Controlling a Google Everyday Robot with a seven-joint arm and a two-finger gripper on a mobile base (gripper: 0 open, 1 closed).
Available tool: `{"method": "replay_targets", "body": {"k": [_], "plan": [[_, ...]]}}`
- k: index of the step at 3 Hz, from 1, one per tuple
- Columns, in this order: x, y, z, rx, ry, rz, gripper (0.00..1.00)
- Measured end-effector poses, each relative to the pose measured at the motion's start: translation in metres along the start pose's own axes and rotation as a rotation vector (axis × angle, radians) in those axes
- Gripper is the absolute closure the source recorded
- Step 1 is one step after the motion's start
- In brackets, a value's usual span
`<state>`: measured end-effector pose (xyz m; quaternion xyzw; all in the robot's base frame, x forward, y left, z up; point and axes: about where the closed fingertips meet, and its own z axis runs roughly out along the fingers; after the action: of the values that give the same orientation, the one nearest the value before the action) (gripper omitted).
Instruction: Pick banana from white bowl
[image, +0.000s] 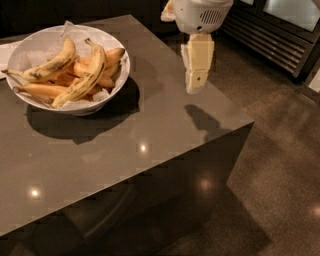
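The banana (89, 77) lies atop the pile in the white bowl (120, 75), well to the left of the gripper (196, 85), which hangs above the grey table (150, 135) near its right edge, empty and spread wide.

Matt cream plastic on the gripper (194, 86), hanging above the far right part of the table top (150, 135). Smooth white plastic with a perforated grille on the housing (202, 12) just above it. Beneath it, polished dark stone-like slab, glossy, dotted with light spots. Well to its left, smooth white bowl (125, 67) lined with crinkled white paper (65, 30). Dull, matt, brown-streaked skin on the banana (90, 75). To its right and lower, glossy speckled floor (280, 150).
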<state>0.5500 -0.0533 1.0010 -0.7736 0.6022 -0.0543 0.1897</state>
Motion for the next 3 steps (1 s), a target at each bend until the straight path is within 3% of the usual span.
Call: {"method": "replay_targets", "body": {"k": [2, 3], "plan": [[-0.05, -0.042, 0.006, 0.043, -0.007, -0.205, 0.0], [-0.054, -0.045, 0.006, 0.052, -0.012, -0.211, 0.0]]}}
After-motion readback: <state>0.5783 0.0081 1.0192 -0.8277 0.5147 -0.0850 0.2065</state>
